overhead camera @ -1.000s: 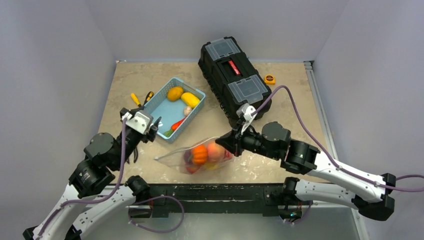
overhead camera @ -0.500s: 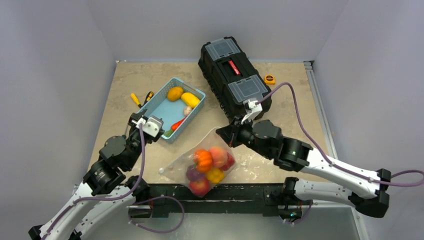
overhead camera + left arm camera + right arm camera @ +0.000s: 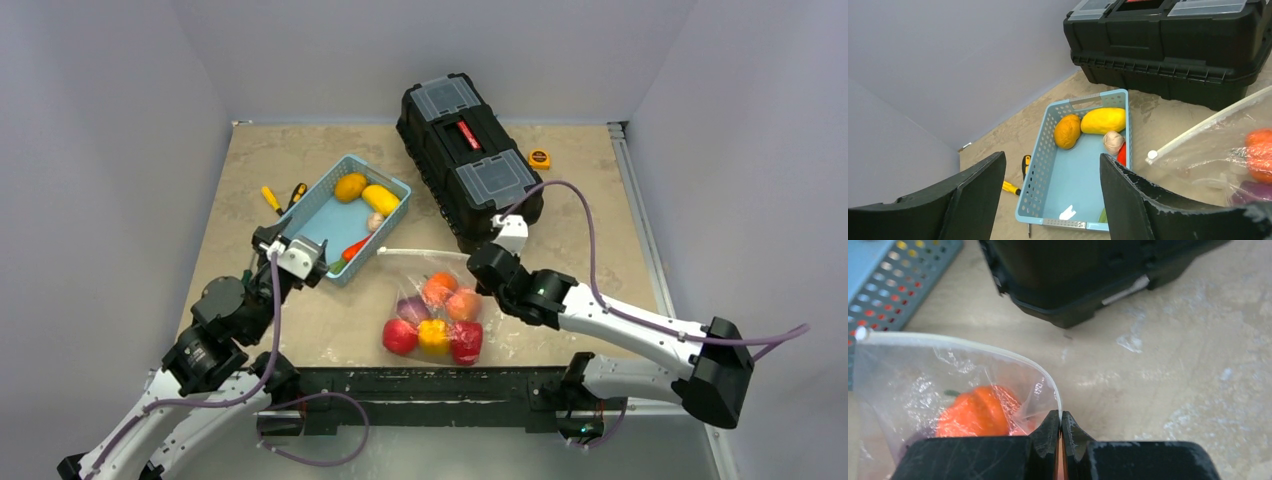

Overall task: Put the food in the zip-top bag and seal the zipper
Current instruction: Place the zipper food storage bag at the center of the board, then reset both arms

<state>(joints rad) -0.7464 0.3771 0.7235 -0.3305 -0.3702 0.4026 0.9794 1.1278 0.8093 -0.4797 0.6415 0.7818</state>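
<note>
Near the middle of the desk's near edge, the zip-top bag (image 3: 432,285) rests with food (image 3: 436,318) inside, its zipper (image 3: 420,253) facing the far edge. The right gripper (image 3: 1060,426) is clenched on the zipper's right end. The left gripper (image 3: 310,255) hangs spread and empty beside the blue basket (image 3: 322,188), which holds more pieces. The right gripper's pinch should probably release the strip now, before the left gripper fetches them.

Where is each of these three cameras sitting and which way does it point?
Top external: above and behind the bases, looking down on the table; both arms show.
Left wrist: facing forward across the blue basket to the toolbox; open left gripper frames it.
Right wrist: looking down on the zip-top bag; right gripper shut on its zipper.
Shared: zip-top bag and toolbox in all three.
</note>
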